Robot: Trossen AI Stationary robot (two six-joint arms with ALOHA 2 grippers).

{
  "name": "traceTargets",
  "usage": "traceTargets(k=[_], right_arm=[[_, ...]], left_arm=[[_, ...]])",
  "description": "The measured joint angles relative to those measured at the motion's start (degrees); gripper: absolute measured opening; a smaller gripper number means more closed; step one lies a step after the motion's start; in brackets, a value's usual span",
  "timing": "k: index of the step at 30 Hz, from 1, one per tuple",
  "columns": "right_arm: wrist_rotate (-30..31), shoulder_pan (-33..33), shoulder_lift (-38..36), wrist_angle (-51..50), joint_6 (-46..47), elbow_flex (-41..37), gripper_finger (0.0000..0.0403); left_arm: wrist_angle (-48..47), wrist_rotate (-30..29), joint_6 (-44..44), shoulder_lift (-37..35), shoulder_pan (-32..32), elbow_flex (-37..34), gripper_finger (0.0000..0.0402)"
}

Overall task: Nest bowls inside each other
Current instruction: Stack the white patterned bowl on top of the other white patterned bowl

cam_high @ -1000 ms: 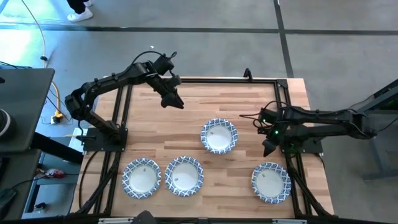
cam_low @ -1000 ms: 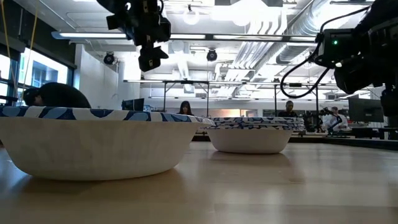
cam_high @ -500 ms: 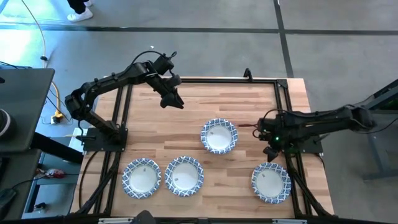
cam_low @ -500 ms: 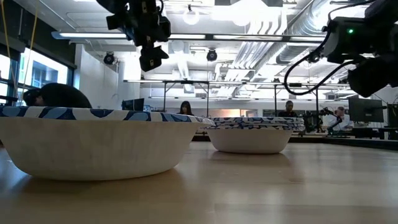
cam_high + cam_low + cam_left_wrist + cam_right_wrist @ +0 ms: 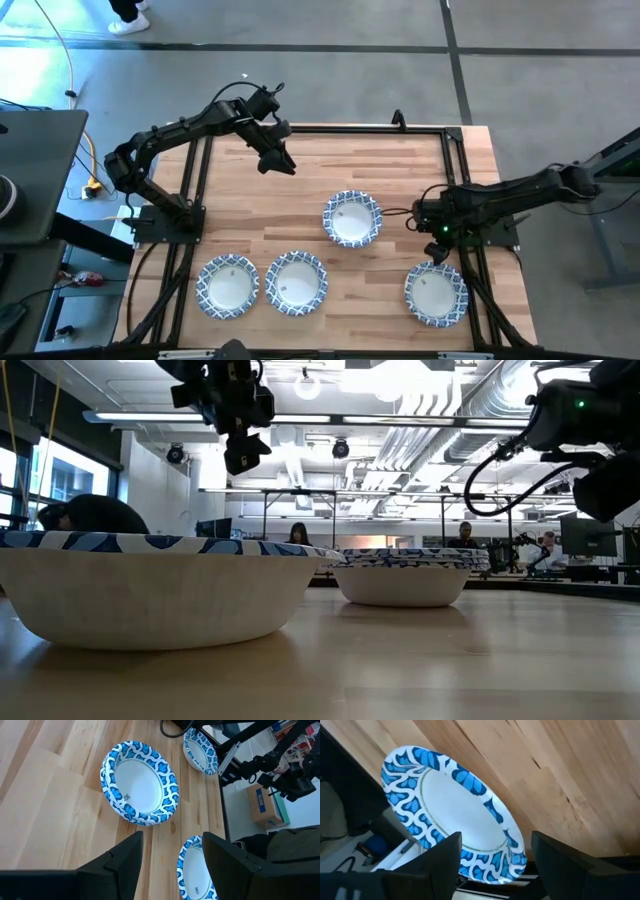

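Observation:
Four blue-and-white patterned bowls rest on their bases on the wooden table. One stands mid-table (image 5: 352, 218), two side by side near the near-left edge (image 5: 228, 285) (image 5: 296, 282), and one at the near right (image 5: 436, 293). My left gripper (image 5: 278, 160) hangs open, high above the far part of the table; its wrist view (image 5: 172, 865) looks down on the middle bowl (image 5: 140, 782). My right gripper (image 5: 432, 243) is open, just on the far side of the near-right bowl (image 5: 450, 815), above it and touching nothing (image 5: 495, 865).
The table's black frame rails run along its edges (image 5: 455, 150). Bare wood lies across the far half and between the bowls. In the low view a near bowl (image 5: 150, 590) fills the foreground. People sit in the room far behind the table.
My right gripper has moved a little toward the table's near edge, closing on the near-right bowl, while its arm has stretched out lower. The bowls have stayed where they were.

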Motion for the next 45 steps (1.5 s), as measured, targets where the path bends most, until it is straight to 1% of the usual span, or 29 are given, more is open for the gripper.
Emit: traceTargets(k=[6,15,21,24,30,33,45], right_arm=[[0.5,1.1,4.0,3.5,-1.1,0.0,0.0232],[0.3,2.6,9.7,4.1,-3.9,0.0,0.0232],[-1.1,2.8,11.8,4.9,-4.8,0.0,0.0226],[-1.4,2.8,12.0,4.9,-4.7,0.0,0.0205],[-2.2,2.8,11.9,5.0,-4.4,-0.1,0.0141],[-2.3,2.8,11.9,5.1,-4.3,-0.1,0.0117],[-2.4,2.8,11.9,5.1,-4.3,-0.1,0.0063]], left_arm=[[0.0,0.1,0.0,0.0,0.0,0.0,0.0193],[-0.6,0.4,0.0,0.0,0.0,0.0,0.0193],[-0.9,0.4,0.0,0.0,0.0,0.0,0.0193],[-0.9,0.4,0.4,0.0,0.0,0.0,0.0193],[-0.9,0.4,0.5,0.0,0.0,0.0,0.0193],[-0.9,0.4,0.5,0.0,0.0,0.0,0.0193],[-0.9,0.4,0.5,0.0,0.0,0.0,0.0193]])
